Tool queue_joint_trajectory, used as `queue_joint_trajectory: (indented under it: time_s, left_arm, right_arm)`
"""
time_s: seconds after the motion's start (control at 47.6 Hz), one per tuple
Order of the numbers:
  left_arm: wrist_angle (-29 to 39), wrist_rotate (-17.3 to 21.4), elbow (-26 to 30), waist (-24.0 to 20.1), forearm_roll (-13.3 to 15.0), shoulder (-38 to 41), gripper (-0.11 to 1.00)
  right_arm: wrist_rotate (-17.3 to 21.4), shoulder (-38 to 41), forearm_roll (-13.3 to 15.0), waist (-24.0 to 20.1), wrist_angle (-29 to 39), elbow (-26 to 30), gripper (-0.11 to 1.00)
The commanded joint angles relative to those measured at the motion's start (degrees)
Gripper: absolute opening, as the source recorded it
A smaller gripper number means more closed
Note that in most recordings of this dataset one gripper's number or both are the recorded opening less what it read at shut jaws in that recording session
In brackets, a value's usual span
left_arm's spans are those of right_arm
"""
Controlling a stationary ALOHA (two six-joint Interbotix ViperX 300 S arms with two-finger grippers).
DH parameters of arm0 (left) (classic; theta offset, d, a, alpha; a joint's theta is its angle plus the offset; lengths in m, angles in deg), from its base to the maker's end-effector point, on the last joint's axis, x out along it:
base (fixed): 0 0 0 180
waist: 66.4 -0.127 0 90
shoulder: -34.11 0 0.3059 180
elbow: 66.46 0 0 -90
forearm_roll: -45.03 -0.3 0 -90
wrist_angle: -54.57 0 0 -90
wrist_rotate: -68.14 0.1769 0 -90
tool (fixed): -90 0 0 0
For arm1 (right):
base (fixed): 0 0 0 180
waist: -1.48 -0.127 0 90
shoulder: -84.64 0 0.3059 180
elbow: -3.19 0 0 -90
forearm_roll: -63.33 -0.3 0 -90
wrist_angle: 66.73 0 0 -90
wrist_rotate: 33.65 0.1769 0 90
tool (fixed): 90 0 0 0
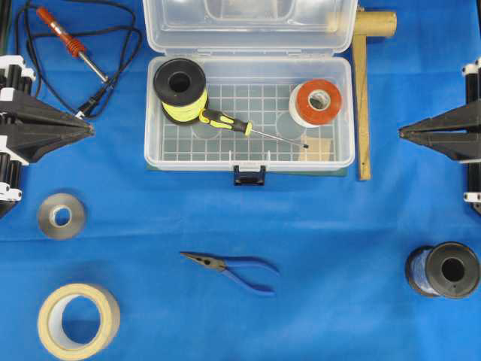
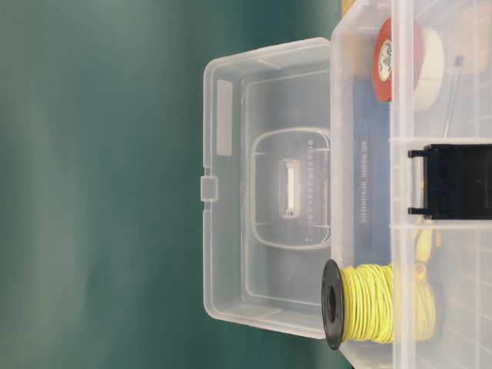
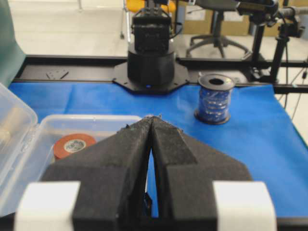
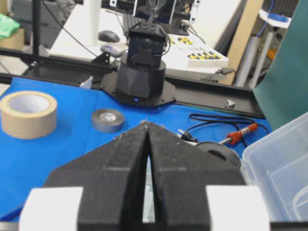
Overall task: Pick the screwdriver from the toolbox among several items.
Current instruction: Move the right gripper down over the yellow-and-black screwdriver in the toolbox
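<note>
The screwdriver (image 1: 225,122), with a yellow-and-black handle, lies flat in the open clear toolbox (image 1: 248,164), its shaft pointing right. Its handle rests against the spool of yellow wire (image 1: 180,89) at the box's left. The orange-red tape roll (image 1: 316,103) and a small wooden piece (image 1: 316,150) sit at the box's right. My left gripper (image 1: 90,129) is shut and empty, left of the box. My right gripper (image 1: 402,133) is shut and empty, right of the box. Both hold apart from the box.
A soldering iron (image 1: 71,41) with a black cord lies at the back left. A grey tape roll (image 1: 62,216), a tan tape roll (image 1: 77,320), blue pliers (image 1: 233,267) and a blue wire spool (image 1: 445,269) lie in front. A wooden T-piece (image 1: 363,98) lies beside the box's right wall.
</note>
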Motion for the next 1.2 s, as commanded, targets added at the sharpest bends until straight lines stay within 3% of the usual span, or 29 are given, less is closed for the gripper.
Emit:
queue_joint_trajectory:
  time_s: [0.0,0.168,0.421,0.757,0.841,1.051,1.177]
  left_arm:
    - [0.0,0.4,1.0,0.1,1.4,0.4,0.0]
    - [0.2,0.4,1.1,0.1,1.5,0.4,0.0]
    - [0.2,0.0,0.9,-1.5,1.7,1.6,0.0]
    - [0.2,0.0,0.8,-2.1,1.6,2.1,0.0]
    - [0.2,0.0,0.8,-2.1,1.7,2.0,0.0]
    - [0.9,0.3,0.8,-2.1,1.6,1.8,0.0]
    - [1.0,0.4,0.8,-2.1,1.6,1.8,0.0]
  right_arm:
    - [0.4,0.2,0.0,1.0,0.0,1.9,0.0]
    - [0.9,4.7,-0.1,1.2,8.3,9.0,0.0]
    - [1.6,17.8,-1.0,5.1,20.1,22.6,0.0]
    - [9.6,38.4,-1.1,10.4,36.1,39.6,0.02]
    - [12.3,43.5,-0.9,11.2,41.6,44.5,0.15]
    - [16.6,53.4,-0.3,11.7,51.4,53.8,0.64]
    - [18.3,58.8,-0.2,12.0,52.6,56.2,0.71]
